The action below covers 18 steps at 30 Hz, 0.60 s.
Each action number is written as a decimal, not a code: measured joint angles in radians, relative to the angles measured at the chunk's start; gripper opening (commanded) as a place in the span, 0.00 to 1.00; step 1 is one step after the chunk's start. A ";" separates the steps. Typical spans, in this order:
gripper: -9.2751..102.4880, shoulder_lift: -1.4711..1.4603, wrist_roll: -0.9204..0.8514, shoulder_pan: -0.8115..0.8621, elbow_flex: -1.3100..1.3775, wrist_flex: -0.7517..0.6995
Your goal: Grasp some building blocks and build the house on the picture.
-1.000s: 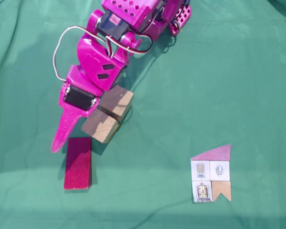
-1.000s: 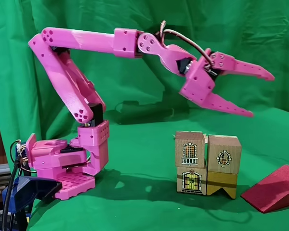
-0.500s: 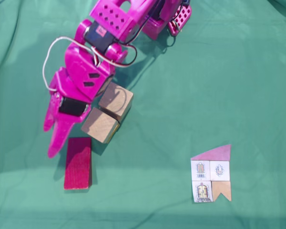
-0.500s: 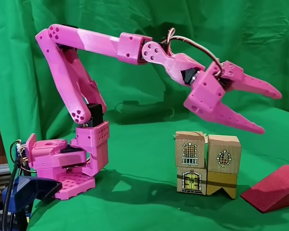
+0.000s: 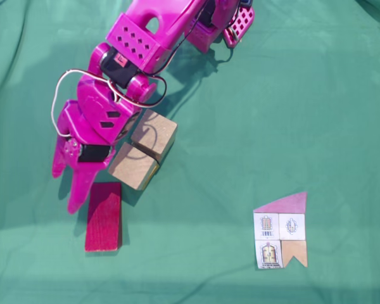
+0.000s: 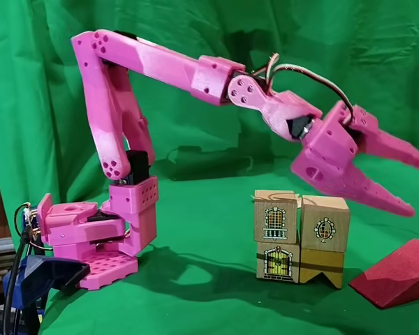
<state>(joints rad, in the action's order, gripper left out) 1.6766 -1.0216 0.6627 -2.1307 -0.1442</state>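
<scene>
Light-brown wooden cubes (image 6: 325, 223) stand stacked two by two, with window and door drawings on their front faces. From above, two of their tops (image 5: 133, 166) show side by side. The dark-red slab (image 5: 104, 216) lies just beyond them; from the side it looks like a wedge (image 6: 398, 272). My pink gripper (image 5: 64, 190) hangs open and empty in the air. It is past the cubes and above the slab's near end (image 6: 417, 185), touching nothing. The house-shaped picture card (image 5: 280, 231) lies flat at the lower right of the view from above.
The arm's pink base (image 6: 91, 237) is clamped at the left of the side view, and a wire loop (image 5: 63, 95) arches off the wrist. Green cloth (image 5: 272, 95) covers the table and backdrop, with open cloth between the cubes and the card.
The arm has stretched out. The gripper swung from over the cubes towards the red slab and dipped lower, still open. Cubes, slab and card have not moved.
</scene>
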 measured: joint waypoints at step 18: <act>0.36 -0.126 -0.155 -0.017 0.089 0.000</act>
<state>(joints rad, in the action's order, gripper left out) 1.5509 -1.1766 0.6458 -2.0417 -0.1442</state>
